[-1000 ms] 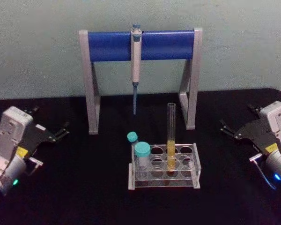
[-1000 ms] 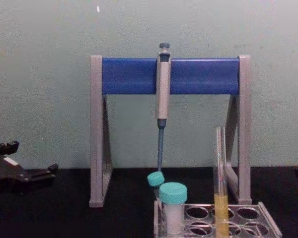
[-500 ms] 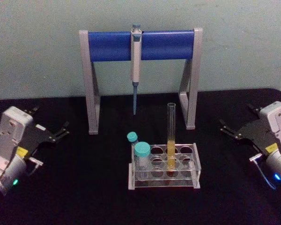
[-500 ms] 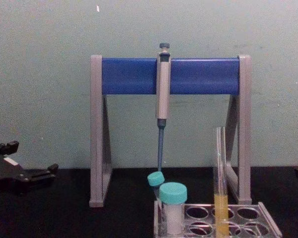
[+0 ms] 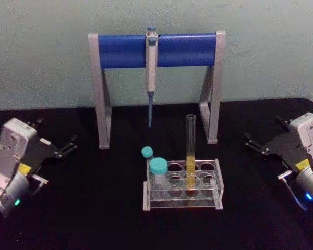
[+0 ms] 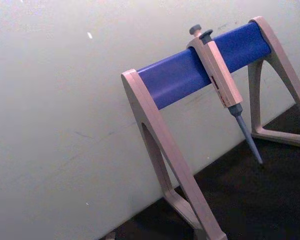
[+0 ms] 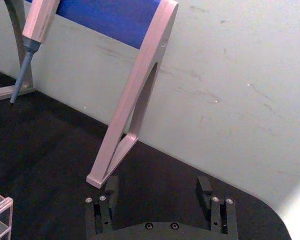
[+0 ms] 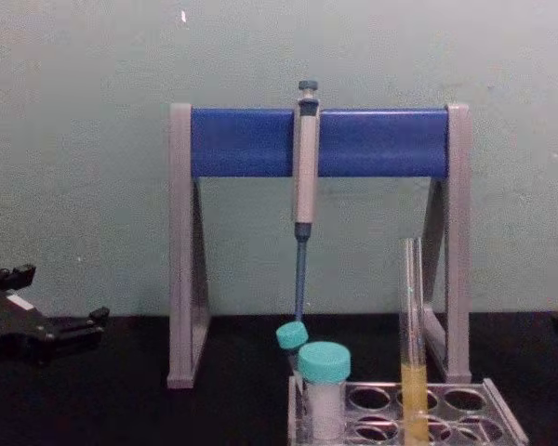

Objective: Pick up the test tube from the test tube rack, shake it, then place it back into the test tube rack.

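The test tube [image 5: 190, 148], tall clear glass with yellow-orange liquid in its lower part, stands upright in the middle row of the test tube rack [image 5: 183, 204] at the table's centre. In the chest view the test tube [image 8: 413, 372] rises from the rack [image 8: 502, 416] at the lower right. My left gripper [image 5: 56, 133] rests at the far left of the table, open and holding nothing. At the far right my right gripper [image 5: 263, 131] is also open. Its two fingers [image 7: 111, 189] stand well apart in the right wrist view. Both grippers are far from the tube.
Two teal-capped vials [image 5: 157, 167] sit in the rack's left end. Behind the rack stands a tall grey-and-blue stand [image 5: 156, 51] with a grey-blue pipette [image 5: 151, 73] hanging from its bar. The black table [image 5: 94, 208] has free room on both sides of the rack.
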Robot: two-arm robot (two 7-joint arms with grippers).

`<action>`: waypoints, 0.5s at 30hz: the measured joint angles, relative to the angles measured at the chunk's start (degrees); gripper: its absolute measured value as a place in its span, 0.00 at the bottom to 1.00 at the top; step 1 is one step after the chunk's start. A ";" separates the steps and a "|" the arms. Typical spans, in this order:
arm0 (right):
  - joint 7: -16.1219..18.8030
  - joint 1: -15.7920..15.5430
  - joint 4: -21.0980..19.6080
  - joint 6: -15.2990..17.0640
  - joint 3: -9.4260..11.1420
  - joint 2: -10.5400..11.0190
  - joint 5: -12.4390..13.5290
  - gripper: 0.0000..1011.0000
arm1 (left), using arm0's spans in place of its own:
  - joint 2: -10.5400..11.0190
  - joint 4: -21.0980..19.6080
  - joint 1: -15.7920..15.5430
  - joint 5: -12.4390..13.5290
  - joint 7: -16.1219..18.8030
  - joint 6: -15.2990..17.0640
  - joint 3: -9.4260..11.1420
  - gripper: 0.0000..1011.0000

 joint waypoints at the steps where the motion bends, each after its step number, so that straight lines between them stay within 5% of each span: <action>1: 0.00 0.00 0.00 0.00 0.00 0.00 0.00 0.99 | 0.00 0.00 0.00 0.00 0.00 0.00 0.00 1.00; 15: 0.00 0.00 0.00 0.00 0.00 0.00 0.00 0.99 | 0.00 0.00 0.00 0.00 0.00 0.00 0.00 1.00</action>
